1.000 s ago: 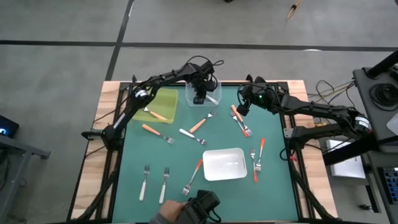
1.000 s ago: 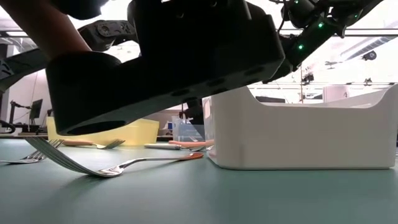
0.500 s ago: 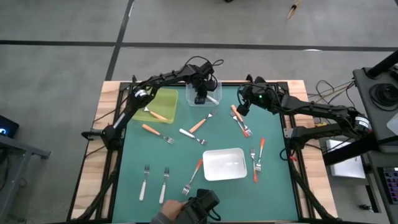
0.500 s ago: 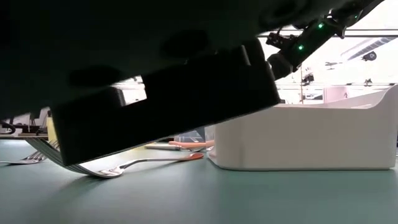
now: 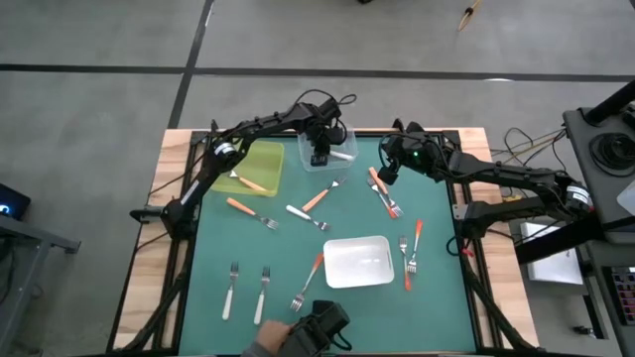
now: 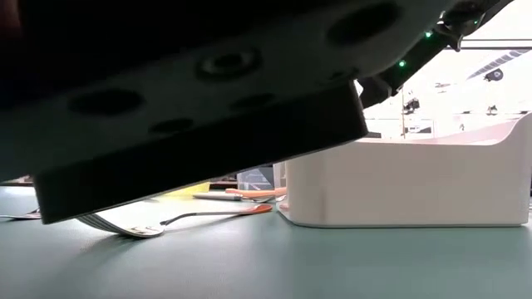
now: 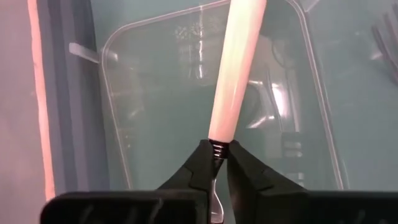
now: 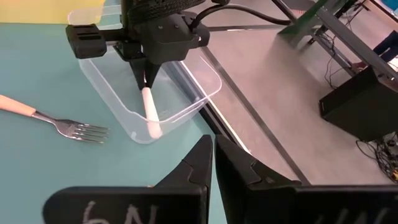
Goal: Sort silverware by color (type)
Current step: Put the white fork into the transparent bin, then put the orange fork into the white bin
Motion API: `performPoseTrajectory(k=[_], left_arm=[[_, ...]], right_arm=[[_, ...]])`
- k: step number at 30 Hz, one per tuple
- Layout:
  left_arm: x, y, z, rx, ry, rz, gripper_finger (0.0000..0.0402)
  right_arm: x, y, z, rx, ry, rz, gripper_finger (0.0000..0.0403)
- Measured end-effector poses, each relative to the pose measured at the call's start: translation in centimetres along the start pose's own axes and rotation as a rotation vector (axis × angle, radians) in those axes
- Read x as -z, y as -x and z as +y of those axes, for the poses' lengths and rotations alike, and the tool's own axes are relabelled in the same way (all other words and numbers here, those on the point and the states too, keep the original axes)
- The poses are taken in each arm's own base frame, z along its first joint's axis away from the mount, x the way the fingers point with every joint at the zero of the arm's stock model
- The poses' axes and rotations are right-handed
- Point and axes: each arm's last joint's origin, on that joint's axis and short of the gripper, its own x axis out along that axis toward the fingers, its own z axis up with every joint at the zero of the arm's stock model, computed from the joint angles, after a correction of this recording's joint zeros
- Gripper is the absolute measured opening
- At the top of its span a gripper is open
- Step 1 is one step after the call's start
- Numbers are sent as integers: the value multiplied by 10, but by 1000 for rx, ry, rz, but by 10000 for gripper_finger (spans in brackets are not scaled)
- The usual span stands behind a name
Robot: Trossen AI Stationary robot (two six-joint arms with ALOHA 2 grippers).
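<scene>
the left gripper (image 7: 219, 163) is hanging over the clear tray (image 5: 324, 149) at 12 o'clock on the table, pinching a white fork (image 7: 235, 68) by its neck, handle pointing sideways to the right in the tray. the right gripper (image 8: 212, 163) is waiting at 1 o'clock, jaws closed and empty. other forks (image 5: 317, 198) are lying scattered across the mat (image 5: 298, 248).

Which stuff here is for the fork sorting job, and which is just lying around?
For the job:
- white fork, pinched in the left claw
- loose forks on the mat
- clear tray, green tray, white tray

Just around:
- right claw, shut and empty
- cables
- a person's hand
</scene>
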Motion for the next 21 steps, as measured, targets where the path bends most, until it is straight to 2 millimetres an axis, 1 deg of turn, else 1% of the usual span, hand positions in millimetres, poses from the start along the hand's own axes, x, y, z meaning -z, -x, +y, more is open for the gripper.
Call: performPoseTrajectory(k=[7,10,17,21], left_arm=[[0,2,0,0,12,7,13],[-2,8,1,5,14,24,13],[-11,31,6,-9,52,9,1],[-12,35,6,-3,84,16,1]], right_arm=[[0,0,0,0,0,0,11],[0,0,0,0,0,0,11],[0,0,0,0,0,0,11],[0,0,0,0,0,0,11]])
